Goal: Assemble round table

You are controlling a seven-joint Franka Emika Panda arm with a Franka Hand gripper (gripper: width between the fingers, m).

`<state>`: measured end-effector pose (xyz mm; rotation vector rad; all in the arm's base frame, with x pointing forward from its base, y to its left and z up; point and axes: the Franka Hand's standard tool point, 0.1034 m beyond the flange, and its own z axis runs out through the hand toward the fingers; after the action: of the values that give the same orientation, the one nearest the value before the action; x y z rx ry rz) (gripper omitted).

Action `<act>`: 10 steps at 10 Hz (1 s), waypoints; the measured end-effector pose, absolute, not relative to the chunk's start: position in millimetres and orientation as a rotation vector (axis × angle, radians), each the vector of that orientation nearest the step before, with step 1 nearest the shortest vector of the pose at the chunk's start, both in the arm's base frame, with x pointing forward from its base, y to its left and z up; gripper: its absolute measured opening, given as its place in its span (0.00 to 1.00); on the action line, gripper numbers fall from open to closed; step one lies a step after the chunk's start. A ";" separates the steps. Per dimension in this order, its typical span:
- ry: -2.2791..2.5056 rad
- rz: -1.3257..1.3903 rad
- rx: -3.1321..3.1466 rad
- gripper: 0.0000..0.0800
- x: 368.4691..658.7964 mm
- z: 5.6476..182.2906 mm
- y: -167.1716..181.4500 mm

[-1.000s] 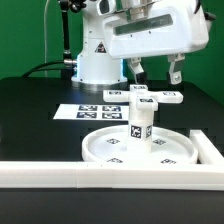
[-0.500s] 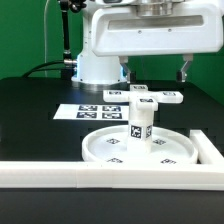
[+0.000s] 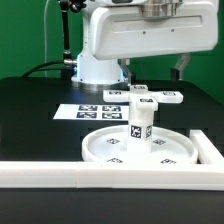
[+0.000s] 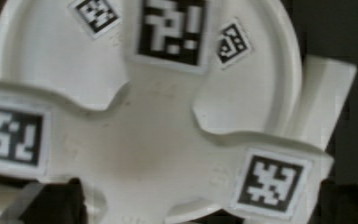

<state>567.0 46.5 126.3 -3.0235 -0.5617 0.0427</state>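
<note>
The black table is carrying the wide round disc near the front, the long white border wall running along its front edge and turning back at the exterior view's right, and the flat marker board lying behind the disc.

No readable text or numbers, only black-and-white square tags on the white parts.

Robotics lab: marker board, green backdrop
</note>
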 end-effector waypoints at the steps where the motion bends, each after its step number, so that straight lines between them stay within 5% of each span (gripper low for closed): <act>1: -0.726 0.050 -3.000 0.81 566.4 124.8 42.7; 10: -0.979 0.082 -2.939 0.81 563.4 111.2 29.1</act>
<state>563.4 29.1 111.2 -2.9394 -0.9790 0.0825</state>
